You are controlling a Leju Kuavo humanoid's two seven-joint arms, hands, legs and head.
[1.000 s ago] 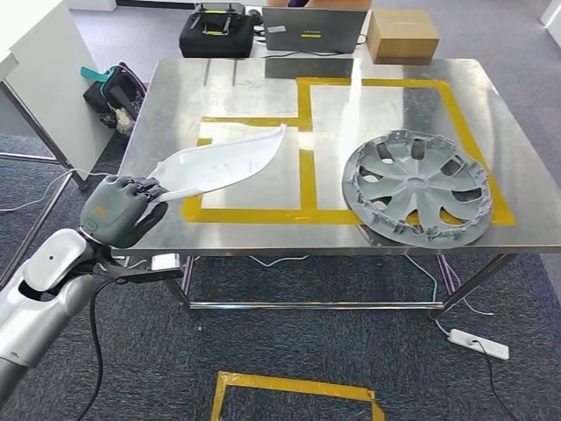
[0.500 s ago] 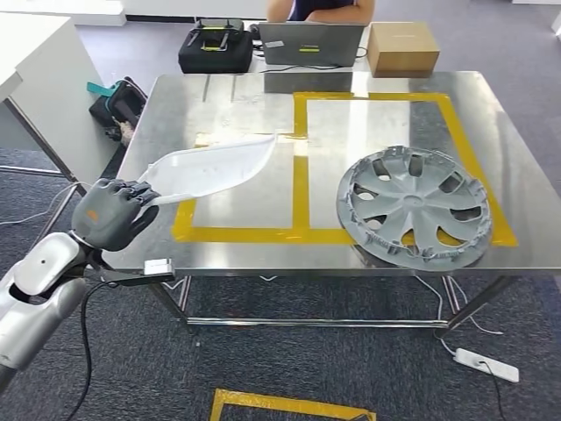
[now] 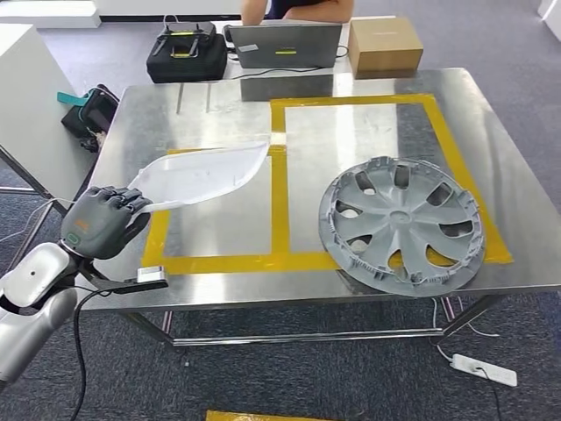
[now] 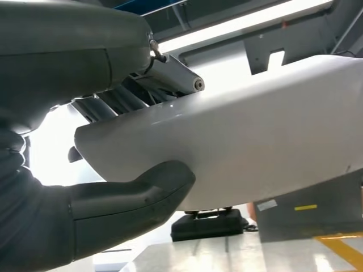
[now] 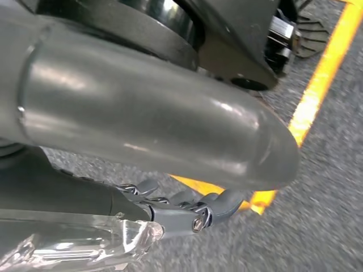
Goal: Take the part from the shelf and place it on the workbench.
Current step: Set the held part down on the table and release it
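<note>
The bench [image 3: 198, 105] is bearing a hubcap [image 3: 402, 223] in its right yellow-taped box, while the left box is lying free under the white part [image 3: 198, 174], which is hanging above it. The left hand [image 3: 99, 219] is gripping the part's near-left end, thumb beneath and fingers [image 4: 128, 99] above; it should probably lower level, keeping left of the hubcap. The right hand [image 5: 188, 209] is hanging over the floor, its state unclear.

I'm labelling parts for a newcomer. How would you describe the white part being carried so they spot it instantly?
Find the steel workbench marked with yellow tape. Over its near left corner, the left robot hand holds a long white curved panel. Unlike the round grey hubcap lying to the right, it is smooth, leaf-shaped and pointed.
</note>
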